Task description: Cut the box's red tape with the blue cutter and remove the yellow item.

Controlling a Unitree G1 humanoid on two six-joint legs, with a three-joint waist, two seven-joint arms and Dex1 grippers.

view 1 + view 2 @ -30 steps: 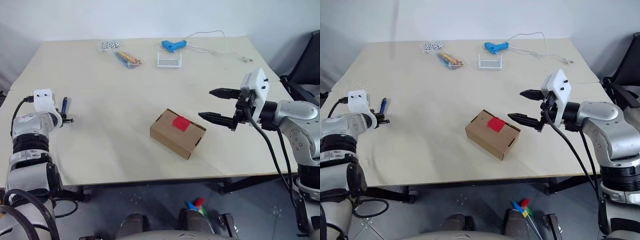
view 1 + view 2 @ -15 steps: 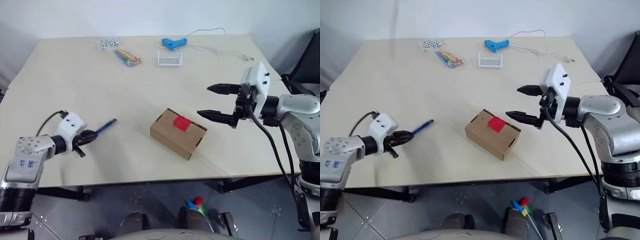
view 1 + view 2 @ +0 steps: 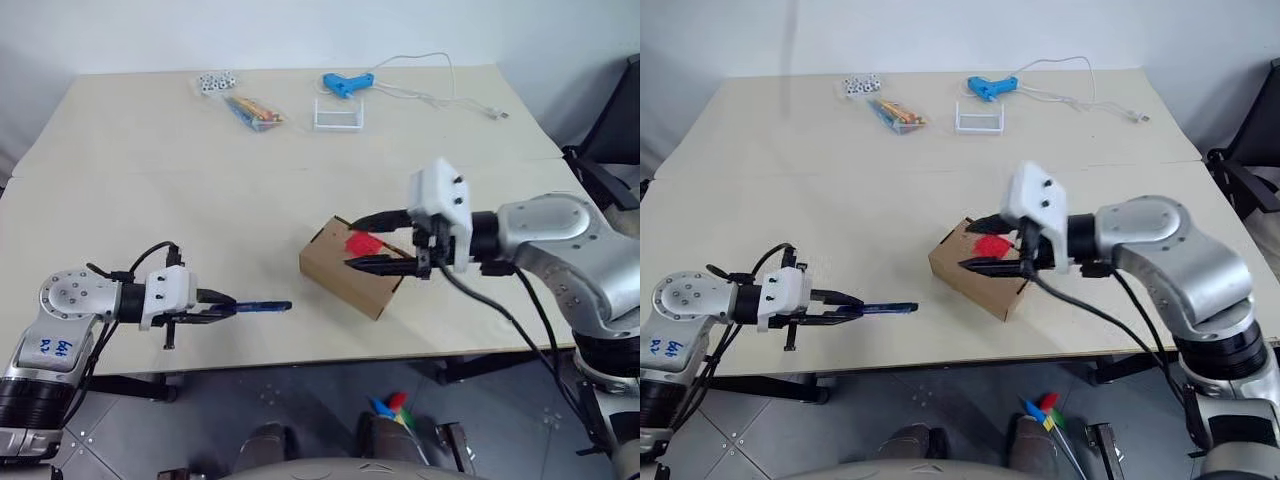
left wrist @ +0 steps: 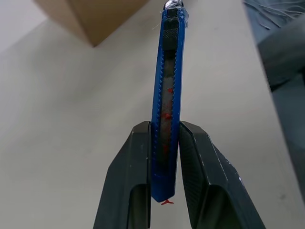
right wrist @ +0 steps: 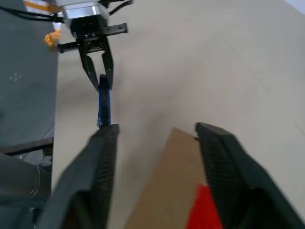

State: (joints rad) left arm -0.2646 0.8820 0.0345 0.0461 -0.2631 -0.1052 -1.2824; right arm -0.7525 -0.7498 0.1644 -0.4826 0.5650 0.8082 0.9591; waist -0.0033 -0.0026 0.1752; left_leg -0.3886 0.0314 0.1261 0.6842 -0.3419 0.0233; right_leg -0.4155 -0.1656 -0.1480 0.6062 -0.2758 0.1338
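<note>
Sitting at the frame's centre, the box (image 3: 355,266) shows us its red tape (image 3: 362,243) on top, our right gripper (image 3: 378,241) straddling it, fingers spread and gripping nothing. Lower left, our left gripper (image 3: 218,305) is clamped on the blue cutter (image 3: 258,306), pointing toward the box above the tabletop (image 3: 200,190).

The left gripper (image 3: 222,307), clamped on the slim dark blue pen-shaped cutter (image 3: 258,306), moves from the far left edge of the frame to the lower left, and the cutter now lies level with its tip toward the small brown cardboard box (image 3: 345,275). The right gripper (image 3: 372,241) shifts from right of centre leftward until its fingers straddle the box, their gap narrower than before.
</note>
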